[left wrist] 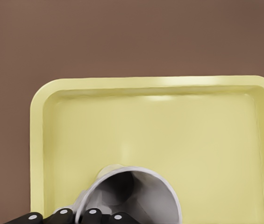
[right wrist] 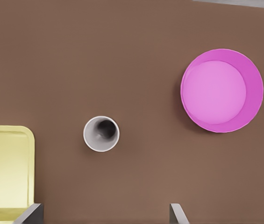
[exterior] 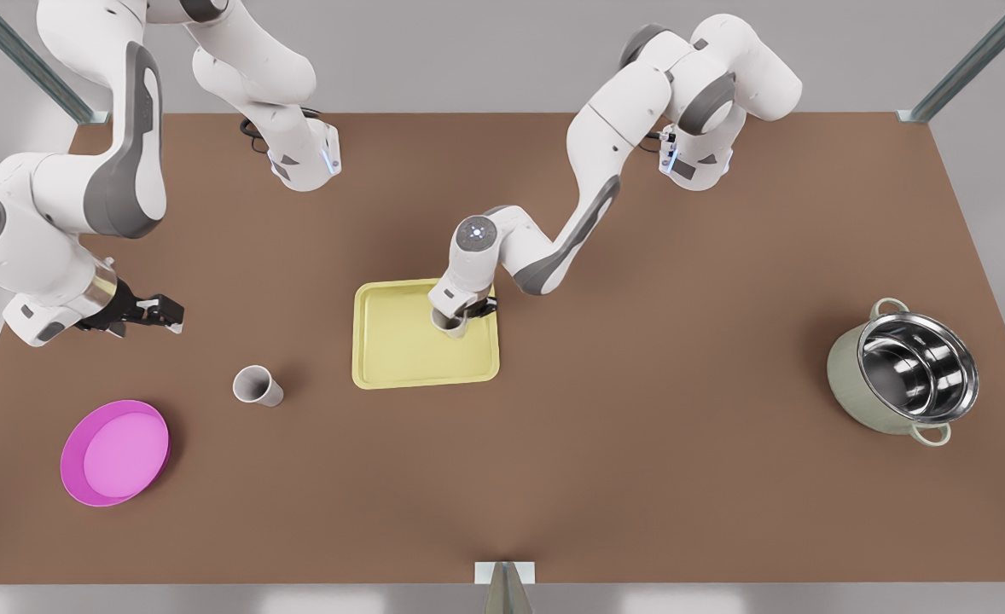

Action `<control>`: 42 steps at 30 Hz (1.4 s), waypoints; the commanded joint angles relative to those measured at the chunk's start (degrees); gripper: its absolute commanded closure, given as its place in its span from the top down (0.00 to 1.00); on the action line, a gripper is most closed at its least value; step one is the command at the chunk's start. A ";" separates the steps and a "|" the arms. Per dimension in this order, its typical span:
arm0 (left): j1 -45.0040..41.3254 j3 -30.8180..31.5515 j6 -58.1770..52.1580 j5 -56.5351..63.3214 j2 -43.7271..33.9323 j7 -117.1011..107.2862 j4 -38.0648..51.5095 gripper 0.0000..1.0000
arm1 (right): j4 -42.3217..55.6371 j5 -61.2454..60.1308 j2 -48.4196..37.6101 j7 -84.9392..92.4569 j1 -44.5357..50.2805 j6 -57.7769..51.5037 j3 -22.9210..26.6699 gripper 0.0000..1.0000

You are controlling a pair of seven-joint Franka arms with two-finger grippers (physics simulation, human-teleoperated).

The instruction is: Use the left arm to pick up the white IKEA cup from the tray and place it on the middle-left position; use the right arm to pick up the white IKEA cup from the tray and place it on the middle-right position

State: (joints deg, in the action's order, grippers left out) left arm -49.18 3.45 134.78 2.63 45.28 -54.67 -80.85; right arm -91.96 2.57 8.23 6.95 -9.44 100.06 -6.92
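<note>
**Left end effector on the tray cup, right one hovering spread**

My left end effector (exterior: 461,317) is down in the tray (exterior: 383,362), at the tray's 2 o'clock corner in the front view. It is clamped on the tray cup (exterior: 451,325). In my left wrist view the dark fingers (left wrist: 61,216) sit close together on either side of that cup's rim, with the wall of the white tray cup (left wrist: 136,198) pinched between them. The cup stands on the pale yellow tray floor (left wrist: 192,140), near one rim.

My right end effector (exterior: 161,311) hangs above the bare brown tabletop (exterior: 605,477), at 9 o'clock from the tray and well apart from it. Its fingers are spread wide and hold nothing; my right wrist view shows the two grey fingertips (right wrist: 33,213) far from each other.

A second white cup, the tabletop cup (exterior: 257,385), stands upright with its mouth up at 4 o'clock from my right end effector, between the tray and the pink plate (exterior: 114,452). My right wrist view looks straight down into that tabletop cup (right wrist: 102,134), with the pink plate (right wrist: 222,91) and one tray corner (right wrist: 5,172) on either side of it.

A steel pot (exterior: 903,371) sits far out at 3 o'clock from the tray.
</note>
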 commanded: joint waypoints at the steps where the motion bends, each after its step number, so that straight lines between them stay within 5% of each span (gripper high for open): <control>1: 0.05 -0.37 -3.99 -0.17 -1.25 -2.10 0.43 0.19 | 0.03 0.42 -0.05 -0.10 -0.05 -0.04 -0.03 1.00; 4: 3.48 -2.74 -8.47 -0.34 -5.55 -0.27 -0.36 0.19 | 0.82 0.51 -0.05 -0.01 -0.05 -0.04 -0.03 1.00; 9: 22.11 -2.48 -20.96 -2.45 -12.58 27.24 -3.43 0.19 | 0.91 0.51 -0.05 -0.01 -0.05 -0.04 -0.03 1.00; 14: 39.87 -2.57 -19.38 -5.62 -12.76 54.23 -5.02 0.19 | 0.91 0.42 -0.05 -0.01 -0.05 -0.04 0.06 1.00; 16: 42.33 -2.65 -9.81 -5.09 -12.76 55.46 -10.81 0.19 | 0.91 0.51 -0.05 -0.01 -0.05 -0.04 0.06 1.00; 20: 41.80 -2.65 4.96 -4.74 -16.01 55.20 -21.80 0.20 | 0.91 0.51 -0.05 -0.19 -0.05 -0.04 -0.03 1.00; 24: 42.06 -3.27 9.97 -4.04 -14.96 55.73 -22.24 0.20 | 0.91 0.42 -0.05 -0.28 -0.05 -0.04 -0.03 1.00; 40: 42.59 -3.45 13.23 -2.01 -10.48 55.38 -22.07 0.25 | 0.91 0.42 -0.05 -0.27 -0.05 -0.04 -0.03 1.00; 42: 42.59 -3.45 13.23 -2.01 -10.48 55.46 -22.07 1.00 | 0.91 0.34 -0.05 -0.10 -0.05 -0.04 0.06 1.00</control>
State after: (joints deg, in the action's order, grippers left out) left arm -6.62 0.03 147.33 0.10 34.83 -7.91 -102.97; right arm -91.08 3.01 8.23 6.72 -9.48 100.03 -6.86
